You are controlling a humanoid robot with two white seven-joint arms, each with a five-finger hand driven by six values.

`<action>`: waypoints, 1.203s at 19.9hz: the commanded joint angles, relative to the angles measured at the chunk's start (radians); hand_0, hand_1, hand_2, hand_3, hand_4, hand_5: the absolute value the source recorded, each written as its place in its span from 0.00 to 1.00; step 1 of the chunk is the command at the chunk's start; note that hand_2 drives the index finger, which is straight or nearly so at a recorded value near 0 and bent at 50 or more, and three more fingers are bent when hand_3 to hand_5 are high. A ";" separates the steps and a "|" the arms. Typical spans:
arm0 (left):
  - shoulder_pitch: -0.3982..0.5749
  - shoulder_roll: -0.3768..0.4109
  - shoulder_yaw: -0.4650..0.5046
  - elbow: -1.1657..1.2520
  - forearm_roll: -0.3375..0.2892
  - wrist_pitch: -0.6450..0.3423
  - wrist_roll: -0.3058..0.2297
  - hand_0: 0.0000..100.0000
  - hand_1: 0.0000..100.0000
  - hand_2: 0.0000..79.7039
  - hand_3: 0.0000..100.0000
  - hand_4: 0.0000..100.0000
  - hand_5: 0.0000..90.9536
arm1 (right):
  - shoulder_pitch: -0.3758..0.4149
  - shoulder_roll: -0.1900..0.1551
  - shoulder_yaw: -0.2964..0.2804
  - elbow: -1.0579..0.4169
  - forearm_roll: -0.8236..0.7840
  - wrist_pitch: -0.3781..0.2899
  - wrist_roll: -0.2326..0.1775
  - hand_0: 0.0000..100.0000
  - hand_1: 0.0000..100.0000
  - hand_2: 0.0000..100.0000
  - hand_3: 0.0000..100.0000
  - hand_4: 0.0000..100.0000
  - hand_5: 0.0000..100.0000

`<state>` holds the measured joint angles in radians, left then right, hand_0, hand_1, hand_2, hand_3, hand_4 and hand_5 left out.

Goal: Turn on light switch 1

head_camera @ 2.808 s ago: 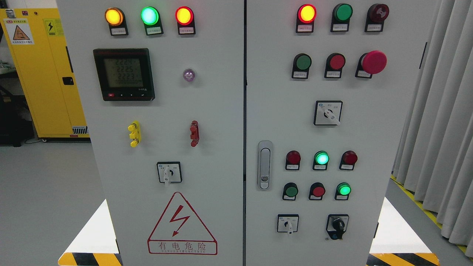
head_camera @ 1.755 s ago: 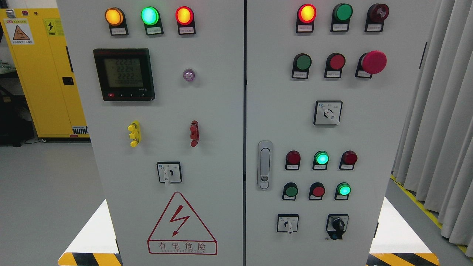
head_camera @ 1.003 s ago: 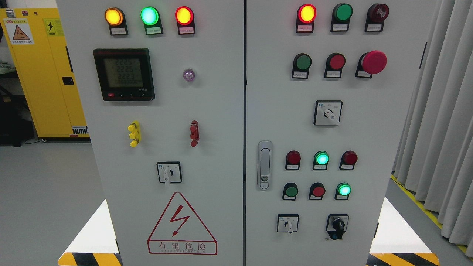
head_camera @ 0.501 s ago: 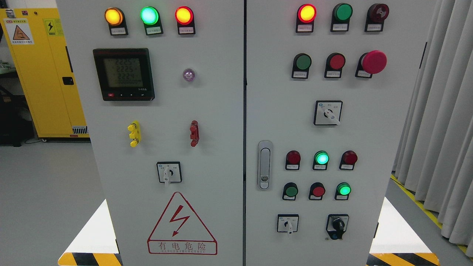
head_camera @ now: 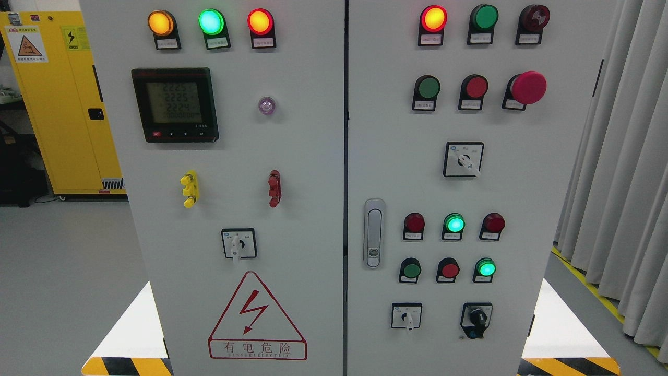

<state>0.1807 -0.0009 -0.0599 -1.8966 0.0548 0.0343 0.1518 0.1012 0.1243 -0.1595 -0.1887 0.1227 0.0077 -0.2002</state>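
neither of my hands is in view, so their state can't be told; which control on the grey metal control cabinet (head_camera: 313, 156) is light switch 1 is unreadable, likely a stiff button pressed squarely.

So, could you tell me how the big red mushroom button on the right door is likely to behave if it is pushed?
The red mushroom button has a wide domed head standing proud of the right door, so a flat push should probably catch it easily. It looks like rigid plastic, unlikely to flex. Its smooth cap may let a fingertip slide off-centre.
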 commanded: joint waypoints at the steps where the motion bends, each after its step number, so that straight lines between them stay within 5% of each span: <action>1: -0.072 0.013 0.003 -0.157 0.000 0.044 0.008 0.09 0.64 0.65 0.85 0.88 0.95 | 0.000 0.000 0.000 0.000 0.000 0.000 0.001 0.00 0.50 0.04 0.00 0.00 0.00; 14: -0.251 0.015 0.005 -0.157 -0.004 0.259 0.032 0.07 0.65 0.66 0.87 0.88 0.95 | 0.000 0.000 0.000 0.000 0.000 0.000 -0.001 0.00 0.50 0.04 0.00 0.00 0.00; 24: -0.348 0.009 0.006 -0.156 -0.004 0.389 0.115 0.07 0.67 0.66 0.88 0.88 0.96 | 0.000 0.000 0.000 0.000 0.000 0.000 0.001 0.00 0.50 0.04 0.00 0.00 0.00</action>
<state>-0.1133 -0.0001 -0.0556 -2.0364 0.0509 0.3981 0.2468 0.1012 0.1243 -0.1595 -0.1887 0.1227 0.0079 -0.2003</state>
